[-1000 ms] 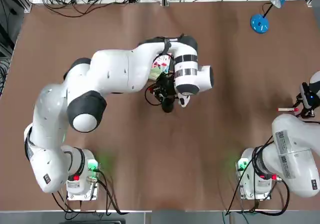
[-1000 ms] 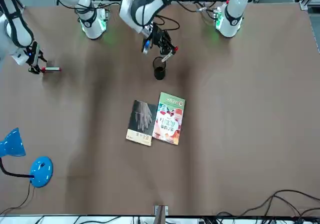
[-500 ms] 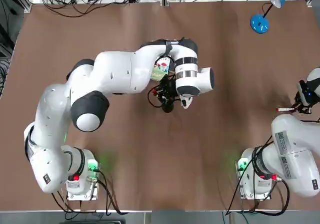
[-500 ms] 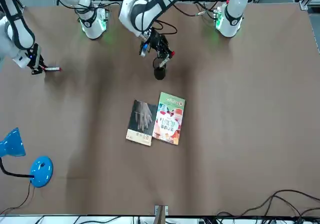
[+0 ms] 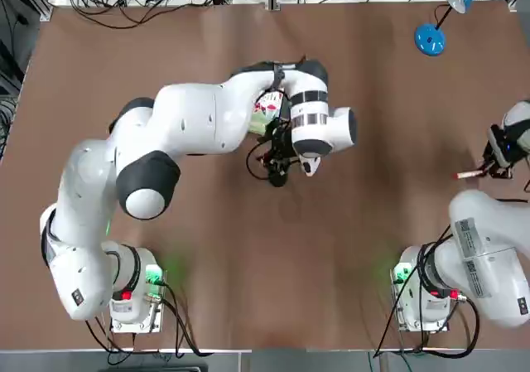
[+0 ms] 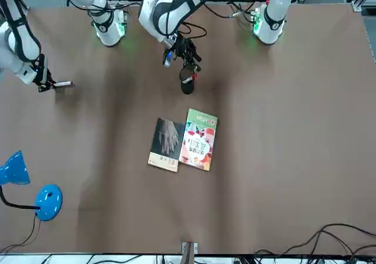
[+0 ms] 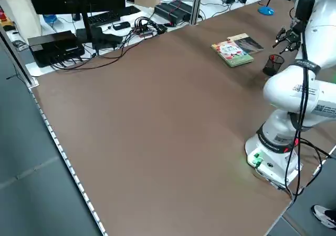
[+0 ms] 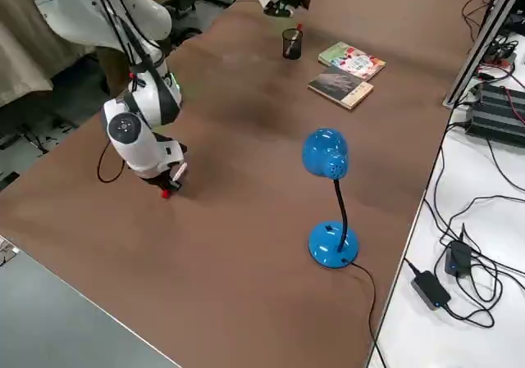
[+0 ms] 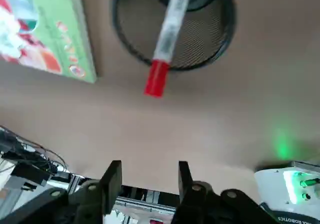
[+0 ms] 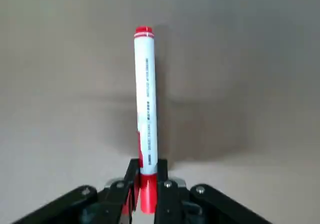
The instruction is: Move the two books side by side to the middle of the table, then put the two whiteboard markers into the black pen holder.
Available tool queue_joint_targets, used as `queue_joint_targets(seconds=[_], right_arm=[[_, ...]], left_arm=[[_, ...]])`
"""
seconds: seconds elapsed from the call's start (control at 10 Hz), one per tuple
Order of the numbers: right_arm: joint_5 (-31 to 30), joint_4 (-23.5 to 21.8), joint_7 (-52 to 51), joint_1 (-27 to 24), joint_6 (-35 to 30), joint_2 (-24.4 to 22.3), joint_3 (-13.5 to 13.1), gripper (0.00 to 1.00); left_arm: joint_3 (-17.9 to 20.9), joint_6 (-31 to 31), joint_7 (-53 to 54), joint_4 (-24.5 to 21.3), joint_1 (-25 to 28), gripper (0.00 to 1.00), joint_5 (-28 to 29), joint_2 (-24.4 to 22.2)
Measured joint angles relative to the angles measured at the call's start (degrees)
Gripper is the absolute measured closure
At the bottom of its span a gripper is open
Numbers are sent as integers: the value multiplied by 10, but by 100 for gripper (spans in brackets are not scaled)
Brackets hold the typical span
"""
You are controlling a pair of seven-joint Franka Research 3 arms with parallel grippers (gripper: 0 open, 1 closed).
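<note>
- Finishing the first drop cleanly means lifting the left gripper (image 9: 146, 181) straight up from the black pen holder (image 6: 187, 85), so the parted, empty fingers do not catch the marker (image 9: 167, 37) leaning over its rim.
- Carrying the second marker (image 10: 145, 114) comes next: the right gripper (image 10: 146, 181), at the table's (image 5: 373, 82) right edge, is clamped on its red-capped end, and I would lift it clear before swinging it over.
- It should arrive upright above the holder's mouth and let go low, since the opening is narrow and already partly taken.
- The markers are slim white pens with red caps; the holder is a small black mesh cup near the table's middle.
- The two books (image 6: 183, 140) lie side by side just beyond it, the green one (image 6: 199, 139) touching the dark grey one (image 6: 166, 144).
</note>
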Motion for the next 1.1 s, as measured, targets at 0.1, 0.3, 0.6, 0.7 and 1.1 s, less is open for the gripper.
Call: queue_joint_targets(seconds=[0.1,0.3,0.6,0.7,1.1], right_arm=[[34,43,-5,0,-79,-18,34,82],[84,148,1,4,-239,-72,109,82],[92,291,62,8,-391,-103,221,82],[92,323,87,8,-428,-108,249,82],[97,424,328,12,-544,-121,441,82]], left_arm=[[2,-26,-33,2,19,27,0,-18],[4,-45,-65,2,88,10,2,-52],[4,-33,-76,3,237,9,-7,-104],[4,-8,-82,4,289,7,-25,-128],[8,101,-99,4,501,0,-148,-228]])
